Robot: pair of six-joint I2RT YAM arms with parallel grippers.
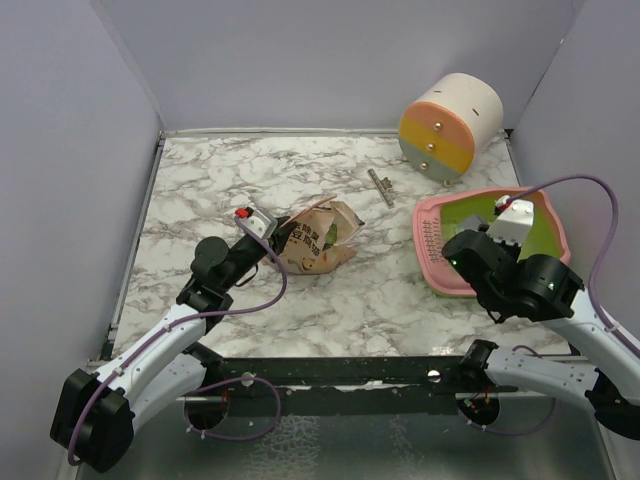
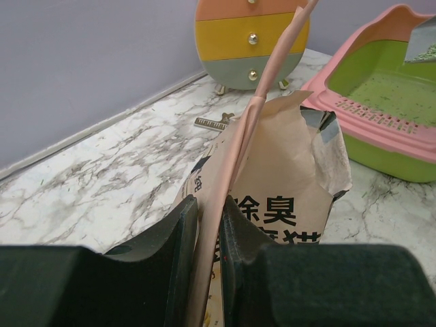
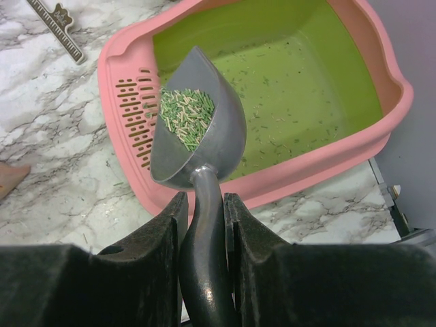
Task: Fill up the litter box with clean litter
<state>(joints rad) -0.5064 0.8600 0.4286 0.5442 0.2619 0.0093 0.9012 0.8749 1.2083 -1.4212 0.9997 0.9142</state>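
Over on the left, the left gripper had its claw pinched on the pink strap of the tan paper bag, which lay slumped on the marble table with its torn mouth turned toward the right; beyond it, flat on the marble and well apart from both arms, lay a slim metal strip marked like a ruler; at the back stood the banded round drum, not involved; then came the litter box, sitting on the right side of the table just in front of the drum; and at the far right, the right gripper had its claw pressed tight on the handle of the metal scoop, whose bowl hung level over the box's left part, beside its slotted left edge; the scoop carried a small heap of clean litter, none of it spilling; on the green floor of the box lay only a thin scatter of granules, with bare plastic showing nearly everywhere; by that look the filling was barely under way, with this load yet to be tipped in and, I'd judge, many more scoops needed for a proper layer.
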